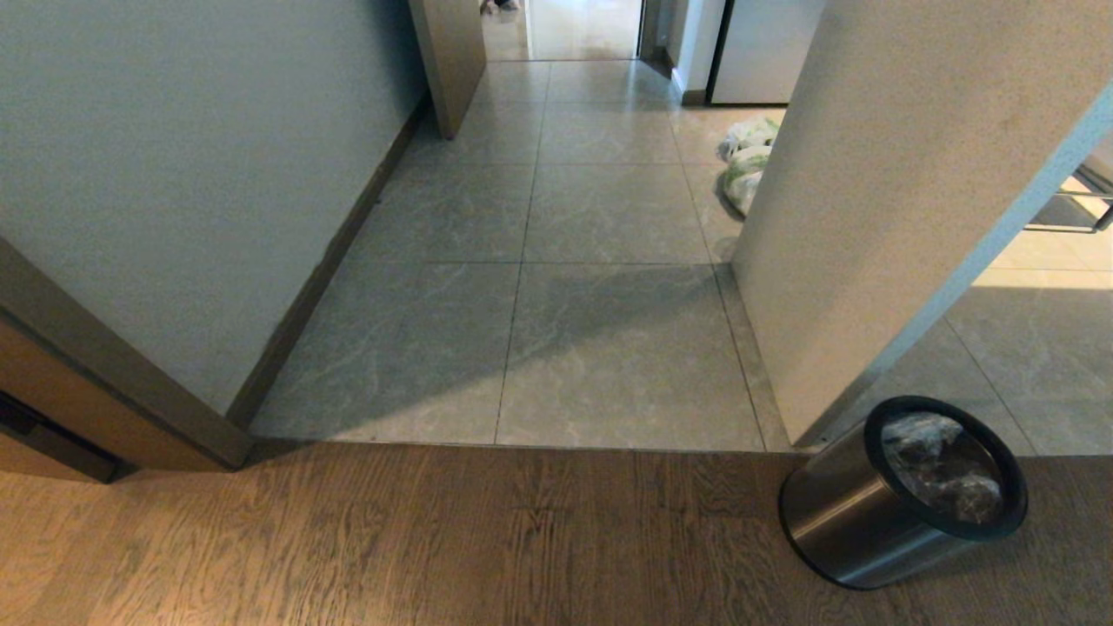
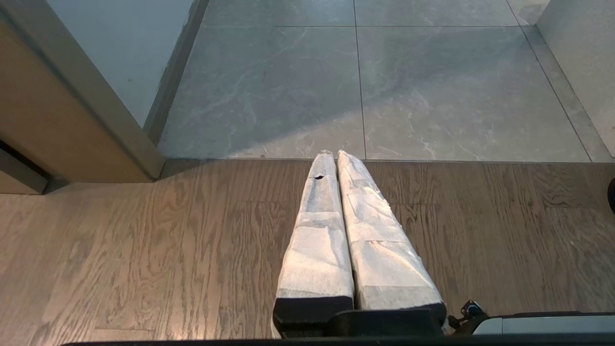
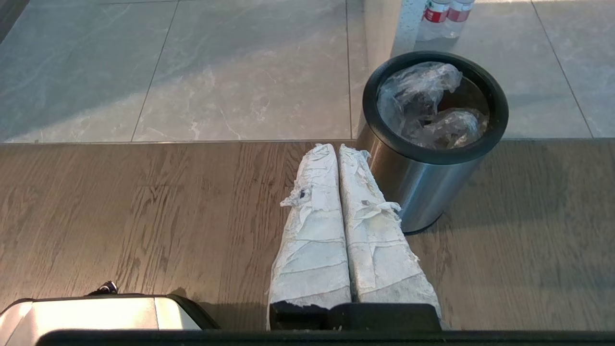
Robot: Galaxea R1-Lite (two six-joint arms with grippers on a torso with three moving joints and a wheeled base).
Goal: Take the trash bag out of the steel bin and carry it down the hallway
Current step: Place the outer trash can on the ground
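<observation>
Clearly nothing of the task is done yet. The trash bag (image 3: 425, 108), thin clear crinkled plastic, sits inside the steel bin (image 3: 423, 187), bunched below the black rim. The bin stands on the brown wood-plank floor (image 1: 391, 539), right at the seam where the grey tiles of the hallway (image 1: 565, 261) begin, beside the foot of a pale wall corner (image 1: 869, 217).

Right gripper (image 3: 338, 149): wrapped fingers pressed together, holding nothing, hanging over the planks near the bin's side, apart from it. Left gripper (image 2: 333, 154): fingers likewise together and empty, over the planks well off to the bin's left. Neither arm shows in the head view.

Left to do, by my reading: part the fingers, reach into the bin, take the bag, lift it clear, then carry it along the tiled passage.

Writing: none readable. Two clear bottles (image 3: 444, 17) with red labels stand beyond the bin; the print is too small to tell. White-and-green bags (image 1: 746, 161) lie farther down the hallway; their print is illegible.
</observation>
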